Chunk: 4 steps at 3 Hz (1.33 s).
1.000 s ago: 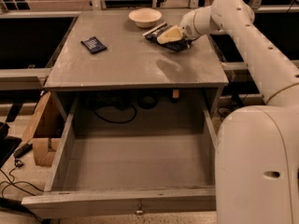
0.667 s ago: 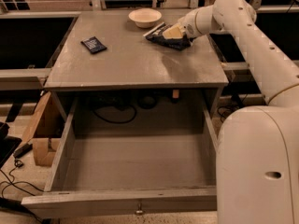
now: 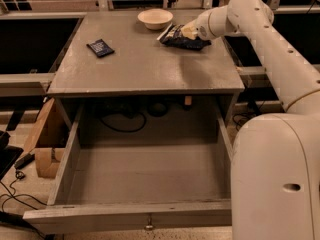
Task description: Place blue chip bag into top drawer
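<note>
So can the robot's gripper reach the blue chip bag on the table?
Probably yes: the gripper is right at the blue chip bag, with nothing between them. The bowl is off to one side, not in the way.

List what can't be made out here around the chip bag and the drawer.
Camera view, chip bag: right end covered by the gripper at the back right of the table.
Camera view, drawer: right side hidden behind the robot's body.
Camera view, small dark packet: print too small to read.
</note>
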### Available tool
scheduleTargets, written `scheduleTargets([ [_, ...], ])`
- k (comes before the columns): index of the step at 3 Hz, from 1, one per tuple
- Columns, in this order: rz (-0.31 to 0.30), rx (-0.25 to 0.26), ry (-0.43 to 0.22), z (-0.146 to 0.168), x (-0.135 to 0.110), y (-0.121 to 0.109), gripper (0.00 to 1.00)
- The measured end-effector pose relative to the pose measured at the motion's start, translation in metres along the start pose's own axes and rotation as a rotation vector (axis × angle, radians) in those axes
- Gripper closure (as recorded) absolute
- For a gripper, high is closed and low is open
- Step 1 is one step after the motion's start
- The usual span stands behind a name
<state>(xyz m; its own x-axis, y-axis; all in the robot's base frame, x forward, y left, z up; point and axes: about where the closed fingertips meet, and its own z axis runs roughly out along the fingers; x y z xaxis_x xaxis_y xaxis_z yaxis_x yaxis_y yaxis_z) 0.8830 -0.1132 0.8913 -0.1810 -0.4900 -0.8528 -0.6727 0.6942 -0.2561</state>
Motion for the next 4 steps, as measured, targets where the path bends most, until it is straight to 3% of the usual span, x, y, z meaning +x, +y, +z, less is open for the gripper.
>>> scheduleTargets([
  [3, -0.007, -0.001, 0.006, 0.005, 0.000, 0.001, 0.01],
  [4, 0.002, -0.001, 0.057, 0.014, 0.016, 0.002, 0.00],
])
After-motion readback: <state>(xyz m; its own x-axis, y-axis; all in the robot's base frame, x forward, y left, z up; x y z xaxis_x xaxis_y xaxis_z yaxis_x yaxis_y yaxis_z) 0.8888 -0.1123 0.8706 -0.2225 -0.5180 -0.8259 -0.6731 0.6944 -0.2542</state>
